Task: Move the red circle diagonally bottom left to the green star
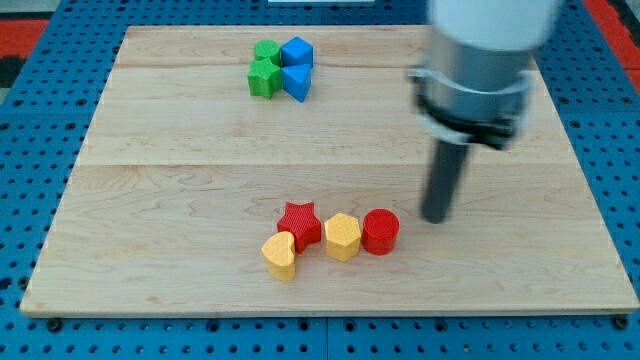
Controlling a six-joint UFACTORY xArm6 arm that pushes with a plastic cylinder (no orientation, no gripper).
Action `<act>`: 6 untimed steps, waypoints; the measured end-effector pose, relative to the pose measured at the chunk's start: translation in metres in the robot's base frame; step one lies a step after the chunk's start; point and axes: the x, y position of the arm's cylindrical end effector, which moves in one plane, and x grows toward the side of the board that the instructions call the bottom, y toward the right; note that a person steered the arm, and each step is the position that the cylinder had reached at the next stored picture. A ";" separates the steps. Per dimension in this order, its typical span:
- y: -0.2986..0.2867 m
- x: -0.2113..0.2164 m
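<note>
Risk: my tip (435,217), a bare rod with no pincer to open or close, sits just right of red circle (380,231); pushing left jams it into yellow hexagon (342,236), far from green star (263,78)

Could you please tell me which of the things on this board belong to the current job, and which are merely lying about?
Job:
red circle, at the right end of the bottom row
green star, in the top cluster
my tip, just up-right of the red circle

Lying about:
red star
yellow hexagon
yellow heart
green circle
two blue blocks
</note>
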 end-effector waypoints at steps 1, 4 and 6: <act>-0.024 0.059; -0.127 -0.012; -0.235 -0.048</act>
